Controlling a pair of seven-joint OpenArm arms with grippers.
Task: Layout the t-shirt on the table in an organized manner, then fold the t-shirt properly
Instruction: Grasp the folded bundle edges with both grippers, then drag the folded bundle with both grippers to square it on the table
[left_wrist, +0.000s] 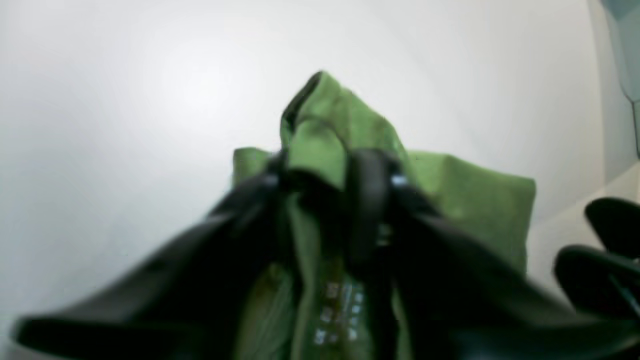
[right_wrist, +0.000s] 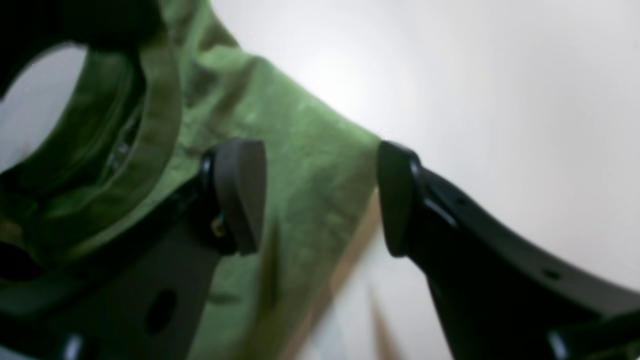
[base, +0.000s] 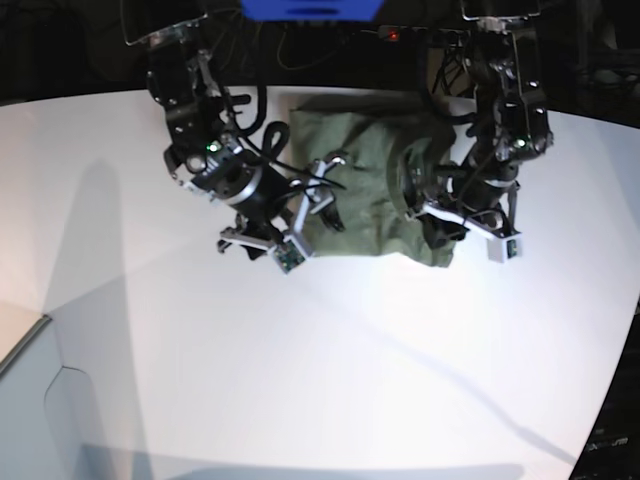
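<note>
T-shirt (base: 370, 170): olive green, bunched on the far half of the white bench (base: 330, 380), between the two arms, near the back edge.

Nearest, in the left wrist view: left tool (left_wrist: 325, 175) with fingers drawn close together, green cloth (left_wrist: 330, 125) pinched up between them into a raised peak; a printed neck label (left_wrist: 340, 310) visible low in the fold, blurred. Beyond the peak, a flatter part of the shirt lying on the bench (left_wrist: 125, 100). At the right edge of that view, dark parts of the other arm, too blurred to identify further.

In the right wrist view: right tool (right_wrist: 322, 197) with fingers standing well apart, nothing gripped. One pad (right_wrist: 240, 192) held above the cloth (right_wrist: 300, 165), the other pad (right_wrist: 395, 197) just past the shirt's edge, over bare bench (right_wrist: 500, 100). Ribbed collar (right_wrist: 160, 115) curving round an open neck hole at the left of that view.

Farther off, in the base view: left tool (base: 440, 205) at the shirt's right side, down in the folds; right tool (base: 320, 195) at the shirt's left edge. Dark background behind the bench.
</note>
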